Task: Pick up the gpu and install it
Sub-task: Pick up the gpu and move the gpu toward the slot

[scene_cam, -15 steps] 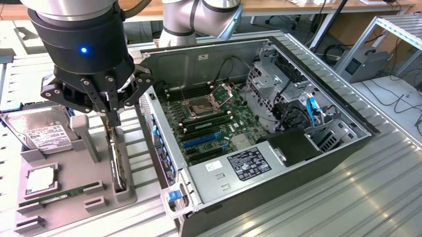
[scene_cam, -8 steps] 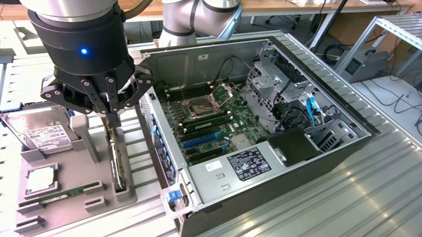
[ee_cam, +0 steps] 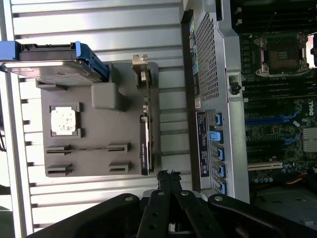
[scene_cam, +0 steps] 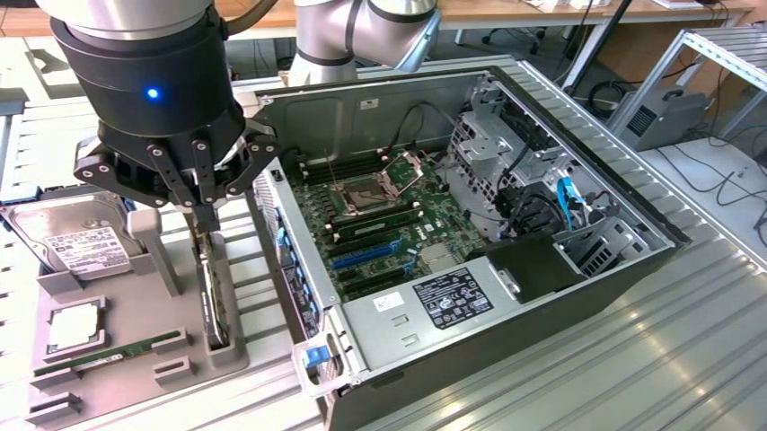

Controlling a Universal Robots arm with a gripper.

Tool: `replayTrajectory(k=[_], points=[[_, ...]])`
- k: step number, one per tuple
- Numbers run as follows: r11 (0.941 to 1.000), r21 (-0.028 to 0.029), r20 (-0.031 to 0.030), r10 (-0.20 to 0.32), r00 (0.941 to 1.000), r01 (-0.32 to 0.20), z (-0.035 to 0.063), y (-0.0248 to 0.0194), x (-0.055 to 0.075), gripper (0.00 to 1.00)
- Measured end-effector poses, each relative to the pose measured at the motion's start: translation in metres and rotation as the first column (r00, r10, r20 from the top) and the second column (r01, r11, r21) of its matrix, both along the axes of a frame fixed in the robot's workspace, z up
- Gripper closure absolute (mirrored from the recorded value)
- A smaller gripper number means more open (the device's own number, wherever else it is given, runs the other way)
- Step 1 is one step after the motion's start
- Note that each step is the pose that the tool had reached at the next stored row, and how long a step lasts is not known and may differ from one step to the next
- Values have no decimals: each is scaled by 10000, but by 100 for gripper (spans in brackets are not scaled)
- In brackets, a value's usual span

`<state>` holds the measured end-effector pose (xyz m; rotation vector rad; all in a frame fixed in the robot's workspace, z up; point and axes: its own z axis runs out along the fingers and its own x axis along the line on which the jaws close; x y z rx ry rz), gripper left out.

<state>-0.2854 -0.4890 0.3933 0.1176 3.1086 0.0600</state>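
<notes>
The gpu (scene_cam: 215,301) stands on edge in a slot of the grey holder tray (scene_cam: 120,382), beside the open computer case. It is a slim black card with a pale metal bracket (ee_cam: 141,67) at one end. In the wrist view the gpu (ee_cam: 144,144) lies along the holder's edge nearest the case. My gripper (scene_cam: 207,215) hangs just above the card's top edge, at the end away from the bracket. Its fingers (ee_cam: 164,178) are shut together with nothing between them, and the card sits free in its slot.
The holder also carries a silver hard drive (scene_cam: 78,242), a CPU (scene_cam: 74,328) and a green memory stick (scene_cam: 114,353). The open case (scene_cam: 383,337) lies at the exterior view's right, its motherboard showing blue expansion slots (scene_cam: 365,256). Everything rests on a ribbed metal table (scene_cam: 623,359).
</notes>
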Motion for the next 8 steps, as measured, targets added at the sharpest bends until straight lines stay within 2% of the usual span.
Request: replayTrajectory(k=[3, 4, 5, 7, 8], points=[[10000, -1, -1, 0, 10000, 0, 0, 0, 0, 89], [10000, 0, 0, 0, 10000, 0, 0, 0, 0, 83], [10000, -1, 0, 0, 10000, 0, 0, 0, 0, 83], [10000, 0, 0, 0, 10000, 0, 0, 0, 0, 71], [10000, 0, 0, 0, 10000, 0, 0, 0, 0, 71]])
